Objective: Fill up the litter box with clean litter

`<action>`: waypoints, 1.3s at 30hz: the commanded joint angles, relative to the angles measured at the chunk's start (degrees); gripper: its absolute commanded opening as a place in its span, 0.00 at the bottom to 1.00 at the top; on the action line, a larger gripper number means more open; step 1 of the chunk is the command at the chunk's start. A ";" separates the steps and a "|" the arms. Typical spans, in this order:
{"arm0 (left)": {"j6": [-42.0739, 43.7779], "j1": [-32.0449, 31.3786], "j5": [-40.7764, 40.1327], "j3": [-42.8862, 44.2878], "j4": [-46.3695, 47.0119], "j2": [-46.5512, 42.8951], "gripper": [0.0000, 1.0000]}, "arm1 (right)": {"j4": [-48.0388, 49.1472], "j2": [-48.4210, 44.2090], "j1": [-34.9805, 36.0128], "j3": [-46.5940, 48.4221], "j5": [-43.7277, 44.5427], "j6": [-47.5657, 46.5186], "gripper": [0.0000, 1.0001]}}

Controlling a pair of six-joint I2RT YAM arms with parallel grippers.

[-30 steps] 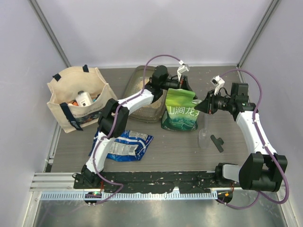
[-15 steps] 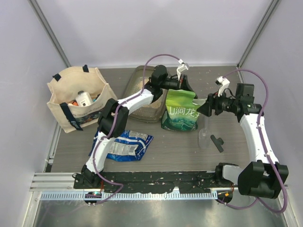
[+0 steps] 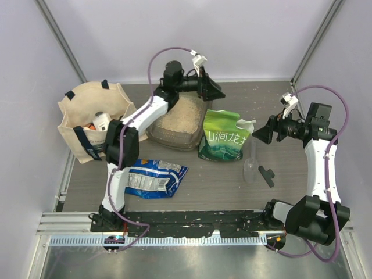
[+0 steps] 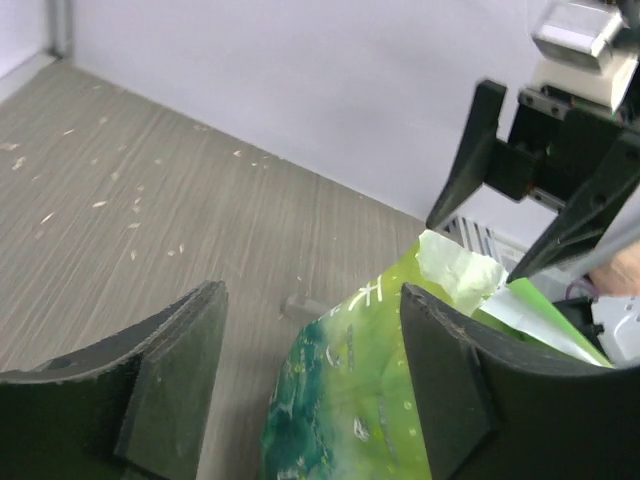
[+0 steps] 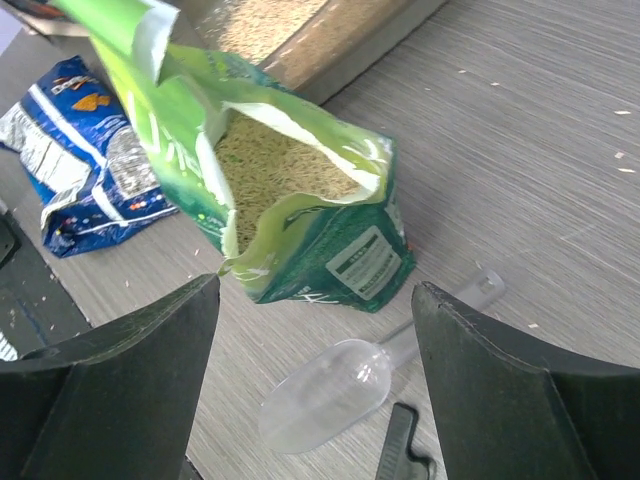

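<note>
The litter box (image 3: 173,143) sits at the back centre, holding a layer of clean litter (image 3: 180,119); its edge and contents also show in the right wrist view (image 5: 330,35). Right of the litter box an open green bag (image 3: 222,136) stands upright on its own, with tan granules inside (image 5: 285,165). My left gripper (image 3: 216,91) hovers open above the box's far right corner, nothing between its fingers; the bag (image 4: 350,400) lies below them. My right gripper (image 3: 260,135) is open to the right of the bag, holding nothing, with a clear scoop (image 5: 330,385) beneath it.
A clear plastic scoop (image 3: 251,163) and a small black clip (image 3: 266,175) lie on the table right of the green bag. A blue crinkly packet (image 3: 154,177) lies front left. A beige tote bag (image 3: 96,122) with items stands at the left. Loose granules dot the tabletop.
Both grippers opened and let go of the green bag's top. The left arm swung up and back over the litter box; the right arm drew away to the right.
</note>
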 commanded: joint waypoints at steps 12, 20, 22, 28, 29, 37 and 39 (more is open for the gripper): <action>28.15 3.17 -9.71 -14.71 -35.73 -25.18 0.77 | 29.96 -8.21 1.80 -18.89 -2.52 10.74 0.84; 32.99 3.17 -9.62 -13.92 -42.33 -25.62 0.77 | 45.09 -4.62 3.38 -21.97 -9.20 20.60 0.84; 32.81 3.25 -9.71 -13.84 -42.33 -25.45 0.77 | 45.62 -3.47 4.52 -21.53 -10.43 20.16 0.84; 33.42 3.25 -9.89 -12.52 -43.39 -24.83 0.77 | 36.49 -3.28 6.72 -18.19 -10.00 10.25 0.84; 33.42 3.25 -9.89 -12.43 -43.30 -24.57 0.77 | 36.13 -3.37 6.90 -18.27 -9.22 9.70 0.84; 34.56 3.25 -9.54 -11.99 -44.44 -23.69 0.77 | 42.45 0.13 6.90 -18.27 -7.97 10.23 0.82; 34.92 3.25 -8.23 -11.55 -45.49 -23.16 0.77 | 42.46 1.11 6.81 -17.40 -8.68 9.26 0.82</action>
